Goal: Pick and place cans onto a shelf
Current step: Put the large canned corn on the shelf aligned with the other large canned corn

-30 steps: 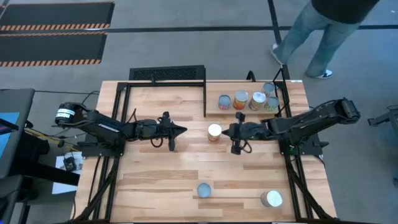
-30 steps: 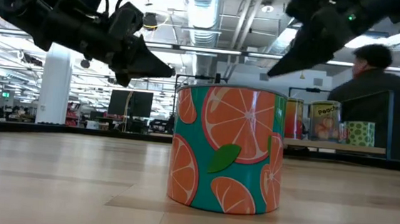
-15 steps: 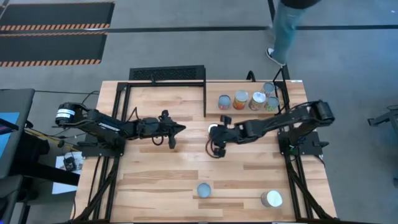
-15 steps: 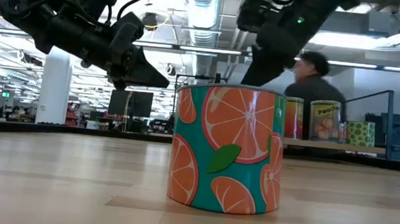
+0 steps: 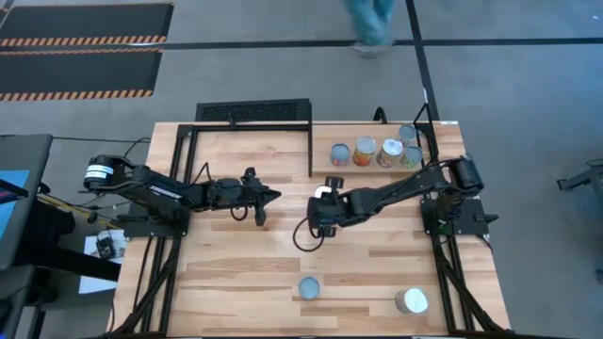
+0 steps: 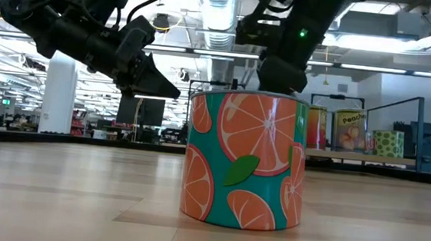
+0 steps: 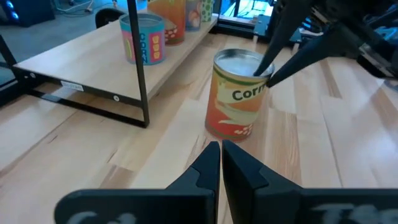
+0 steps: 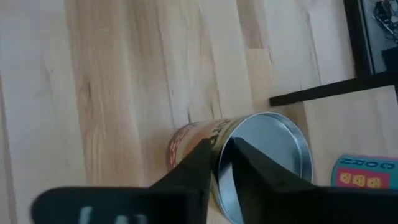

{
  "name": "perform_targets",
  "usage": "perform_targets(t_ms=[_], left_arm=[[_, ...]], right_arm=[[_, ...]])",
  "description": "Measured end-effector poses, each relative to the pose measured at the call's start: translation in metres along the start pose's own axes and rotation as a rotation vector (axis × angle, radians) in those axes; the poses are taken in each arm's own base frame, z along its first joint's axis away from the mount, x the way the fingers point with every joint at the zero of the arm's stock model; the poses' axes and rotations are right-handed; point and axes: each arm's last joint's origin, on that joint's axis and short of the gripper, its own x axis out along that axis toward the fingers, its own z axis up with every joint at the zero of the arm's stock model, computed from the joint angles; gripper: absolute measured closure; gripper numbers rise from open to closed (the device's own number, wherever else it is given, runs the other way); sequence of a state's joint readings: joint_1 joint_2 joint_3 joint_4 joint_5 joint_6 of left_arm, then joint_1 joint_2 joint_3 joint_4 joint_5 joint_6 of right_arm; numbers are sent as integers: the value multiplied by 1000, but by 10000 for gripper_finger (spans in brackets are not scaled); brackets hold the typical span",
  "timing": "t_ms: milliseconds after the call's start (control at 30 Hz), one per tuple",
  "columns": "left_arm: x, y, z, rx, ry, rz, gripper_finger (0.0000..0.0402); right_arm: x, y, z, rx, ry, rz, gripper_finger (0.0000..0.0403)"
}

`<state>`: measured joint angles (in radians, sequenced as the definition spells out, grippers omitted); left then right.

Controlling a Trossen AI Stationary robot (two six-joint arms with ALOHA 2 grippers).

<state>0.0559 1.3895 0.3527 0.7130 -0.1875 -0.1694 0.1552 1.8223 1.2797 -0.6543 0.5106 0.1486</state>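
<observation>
Pale wood makes up my worktop (image 5: pixel 236 254), with a low shelf (image 7: pixel 74 65) at its far side. Five cans (image 5: pixel 365 152) stand on that shelf already.

The can I want now is the corn can (image 7: pixel 239 93). It stands upright near the middle of the worktop, just in front of the shelf. My right gripper (image 8: pixel 221 146) is right above it, tips by its shiny top. The fingers are open only a little and closing on the can's rim. I think that gap is too small to go around the can.

My left gripper (image 7: pixel 221 146) waits close by, pointing at the corn can, fingers pressed together and empty.

I think the can is hard and will not squash. It may be a bit heavy if it is full. Its sides look smooth, so it could slip. I would squeeze it by the rim, not around the middle of the label.

Two more cans (image 5: pixel 309 288) (image 5: pixel 412 301) stand near the front edge.
</observation>
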Motion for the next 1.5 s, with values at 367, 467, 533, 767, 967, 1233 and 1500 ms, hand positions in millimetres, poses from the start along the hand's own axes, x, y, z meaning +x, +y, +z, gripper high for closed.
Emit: perform_targets(t_ms=[367, 467, 533, 767, 967, 1233, 1500], left_arm=[[0, -3, -1, -2, 12, -7, 395], [0, -2, -2, 0, 17, -1, 395], [0, -2, -3, 0, 22, 0, 395], [0, -2, -3, 0, 22, 0, 395], [0, -2, -2, -1, 20, 0, 395], [0, -2, -2, 0, 20, 0, 395], [0, -2, -3, 5, 23, 0, 395]], right_arm=[[-47, -31, 20, 53, -65, 40, 388], [-67, -51, 26, 84, -82, 24, 393], [-84, -68, 29, 112, -96, 3, 398], [-133, -141, 30, 230, -103, -155, 393], [-126, -214, 17, 280, -29, -247, 396], [-70, -293, -13, 428, 118, -191, 396], [-24, -303, -19, 517, 226, -112, 396]])
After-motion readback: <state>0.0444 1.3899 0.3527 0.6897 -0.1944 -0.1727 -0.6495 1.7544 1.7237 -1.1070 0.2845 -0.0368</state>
